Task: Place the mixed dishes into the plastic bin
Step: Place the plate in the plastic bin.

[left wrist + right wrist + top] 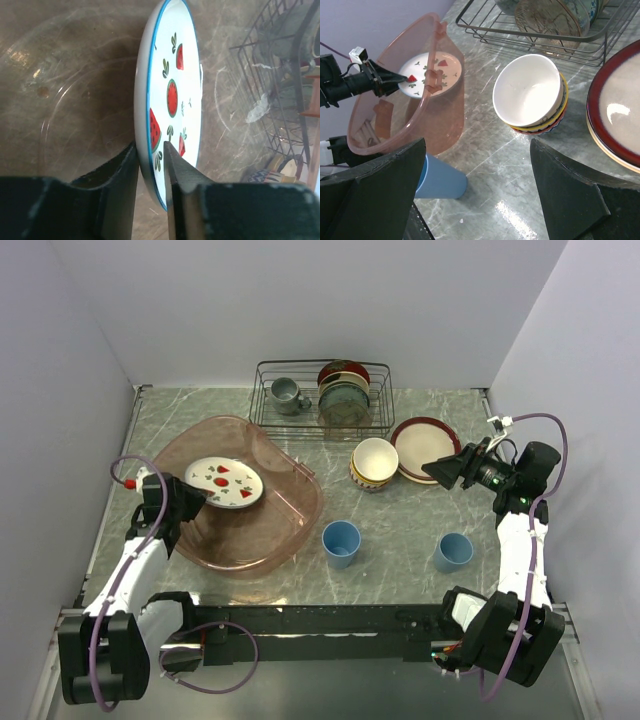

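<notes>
black left gripper [150,146]: straddles watermelon plate [172,100] rim; pinching or loose, cannot tell
right gripper [477,146]: spread wide, empty
plate: stiff, slick glaze, chippable; take by rim
plastic bin [215,545]: plate within its walls, near the middle

walls: plain pale lavender-grey panels, back wall [300,300] + left wall [50,390] + right wall [585,330], boxed in on 3 sides
table [400,540]: grey-green marble look w/ white veins, kinda glossy
table edges: silver trim strip [105,530] on the left side
front: black rail [340,620] across the near edge
light: soft + even, small glare spots on the tabletop
</notes>
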Action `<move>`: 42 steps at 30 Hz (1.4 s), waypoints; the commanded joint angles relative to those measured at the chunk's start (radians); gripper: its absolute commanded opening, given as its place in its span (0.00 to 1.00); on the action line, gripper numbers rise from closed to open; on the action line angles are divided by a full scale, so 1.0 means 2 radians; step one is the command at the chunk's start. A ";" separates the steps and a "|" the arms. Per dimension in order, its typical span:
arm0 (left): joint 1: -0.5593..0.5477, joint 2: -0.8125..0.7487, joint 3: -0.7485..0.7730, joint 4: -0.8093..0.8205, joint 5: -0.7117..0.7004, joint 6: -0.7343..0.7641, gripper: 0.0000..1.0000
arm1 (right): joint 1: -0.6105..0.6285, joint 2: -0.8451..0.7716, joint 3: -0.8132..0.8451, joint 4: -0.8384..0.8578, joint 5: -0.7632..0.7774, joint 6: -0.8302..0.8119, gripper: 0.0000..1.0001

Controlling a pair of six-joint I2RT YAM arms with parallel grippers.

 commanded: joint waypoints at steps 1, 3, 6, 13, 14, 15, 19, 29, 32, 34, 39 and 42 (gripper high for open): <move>0.002 0.007 0.021 0.044 0.012 -0.001 0.33 | -0.002 -0.003 0.001 0.008 -0.003 -0.004 0.92; 0.003 0.011 0.023 0.037 0.011 0.000 0.42 | -0.002 -0.003 0.001 0.008 -0.004 -0.004 0.92; 0.003 0.019 0.032 0.023 0.009 0.004 0.59 | -0.002 -0.003 0.001 0.009 -0.003 -0.003 0.93; 0.004 0.030 0.052 0.002 0.008 0.015 0.81 | -0.003 -0.003 0.001 0.010 -0.003 -0.001 0.93; 0.003 0.031 0.055 -0.002 0.008 0.016 0.83 | -0.002 -0.003 0.001 0.010 -0.003 -0.001 0.93; 0.004 0.036 0.059 -0.006 0.008 0.020 0.86 | -0.002 -0.003 0.000 0.010 -0.004 -0.001 0.93; 0.003 0.053 0.086 -0.034 0.006 0.029 0.96 | -0.002 -0.003 0.000 0.011 -0.003 -0.001 0.93; 0.004 0.103 0.148 -0.106 0.000 0.051 0.99 | -0.002 -0.002 -0.001 0.013 -0.003 0.001 0.93; 0.003 0.116 0.158 -0.116 0.000 0.057 0.99 | -0.003 -0.001 -0.001 0.013 -0.002 0.000 0.93; 0.004 0.126 0.164 -0.123 0.002 0.060 0.99 | -0.002 -0.001 -0.001 0.013 -0.003 0.001 0.93; 0.003 0.143 0.174 -0.133 0.006 0.066 0.99 | -0.002 -0.001 -0.001 0.013 -0.002 0.000 0.93; 0.003 0.154 0.179 -0.133 0.011 0.070 0.99 | -0.002 -0.001 -0.001 0.013 -0.003 0.001 0.93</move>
